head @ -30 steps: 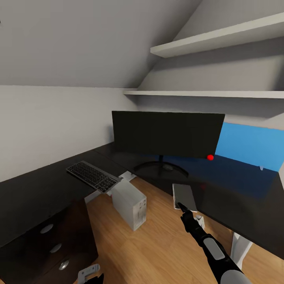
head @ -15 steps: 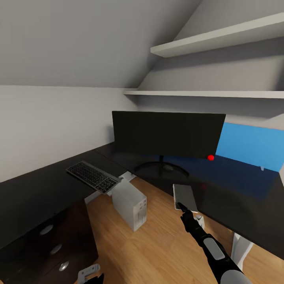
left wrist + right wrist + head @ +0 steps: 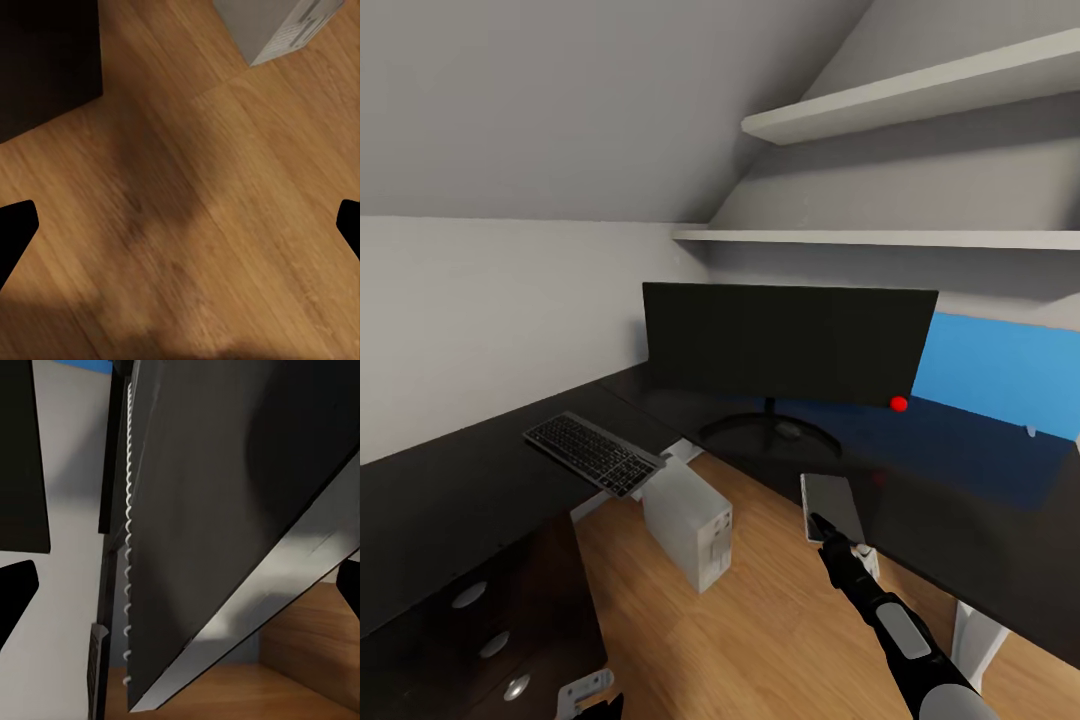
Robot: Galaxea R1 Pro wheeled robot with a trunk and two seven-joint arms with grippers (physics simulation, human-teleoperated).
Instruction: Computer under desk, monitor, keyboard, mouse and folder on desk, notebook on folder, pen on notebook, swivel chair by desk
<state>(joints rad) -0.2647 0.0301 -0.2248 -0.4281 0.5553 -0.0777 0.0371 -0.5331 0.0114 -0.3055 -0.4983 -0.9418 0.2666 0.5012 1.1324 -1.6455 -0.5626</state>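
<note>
Head view: black L-shaped desk [image 3: 450, 500] under a sloped ceiling and white shelves [image 3: 920, 100], bearing monitor [image 3: 785, 340], keyboard [image 3: 592, 452] and blue upright panel, with computer [image 3: 688, 520] on wood floor [image 3: 760, 620] beneath; right gripper [image 3: 822, 527] open by the grey notebook [image 3: 832, 505] at the desk's edge. Left wrist view: left gripper [image 3: 180, 225] fingers wide apart over floor, computer corner nearby. Right wrist view: notebook's spiral binding up close.
</note>
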